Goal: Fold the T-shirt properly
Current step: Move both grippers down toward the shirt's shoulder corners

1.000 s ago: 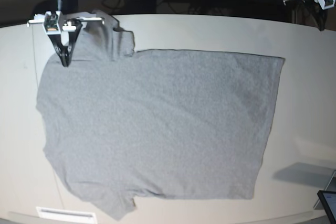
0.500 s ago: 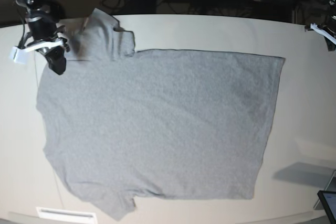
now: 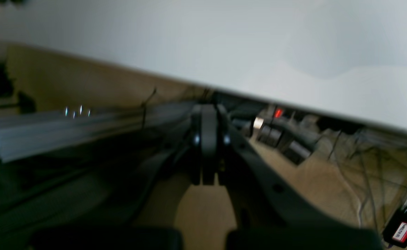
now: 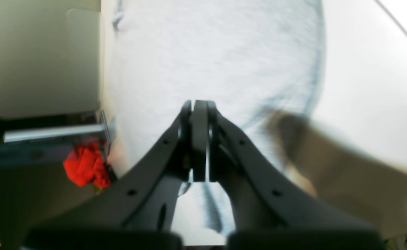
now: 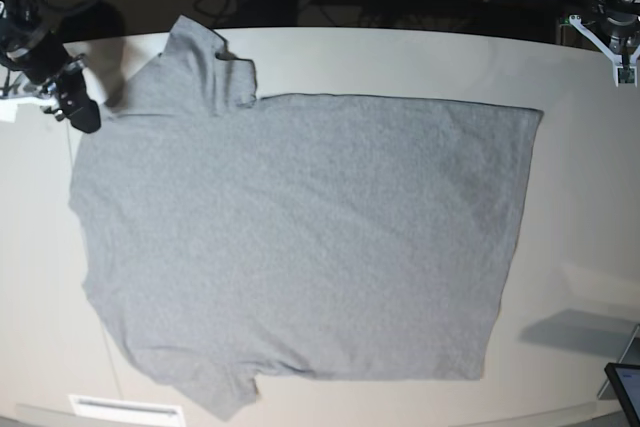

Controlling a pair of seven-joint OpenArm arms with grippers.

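Right hand (image 5: pixel 88 119) has swung off the T-shirt (image 5: pixel 300 237) to its far-left edge, pressed together, empty; left hand (image 5: pixel 624 69), together too, hangs past the counter (image 5: pixel 590 197).

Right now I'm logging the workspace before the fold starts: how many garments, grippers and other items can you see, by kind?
T-shirt: 1, heather-grey, spread flat on the table
Grippers: 2, right gripper and left gripper, both shut and holding nothing
Dark tablet-like device at the table's corner: 1
Red crumpled object beside the table: 1
Total: 5
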